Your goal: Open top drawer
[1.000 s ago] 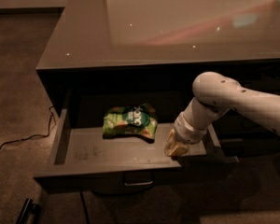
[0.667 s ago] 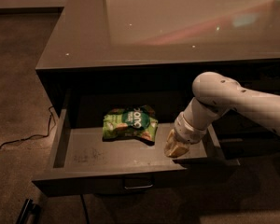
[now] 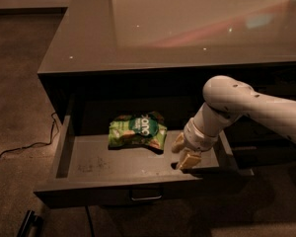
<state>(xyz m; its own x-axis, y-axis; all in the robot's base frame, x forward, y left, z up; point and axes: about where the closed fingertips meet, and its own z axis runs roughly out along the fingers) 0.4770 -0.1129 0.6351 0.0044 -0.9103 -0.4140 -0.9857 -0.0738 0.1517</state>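
Hanging down into the drawer (image 3: pixel 113 163), the gripper (image 3: pixel 184 152) sits near the right end. Its two fingers (image 3: pixel 189 160) are wide apart and hold nothing. The drawer sticks far out from under the top (image 3: pixel 187 28), so its grey floor shows.

The front wall is just in front of the fingers. The near finger looks like it touches the inside of that wall, but I cannot be sure. The right side wall is just to the right of the fingers. A green bag (image 3: pixel 137 131) lies to the left of the fingers and a bit behind them, near but not touching. The pull (image 3: pixel 146 195) is on the outside of the front, lower down and to the left of the fingers. The arm (image 3: pixel 246 105) goes up and off to the right.

I think the job is almost done, since the drawer looks wide open.

What could go wrong from here? If the gripper tugs more, the drawer could come out too far and tip or drop. If the gripper lifts out crooked, a finger could catch on the front wall or the side wall and jerk the drawer. If it swings left, it could bump the bag. If it pushes back, the drawer could slide shut.
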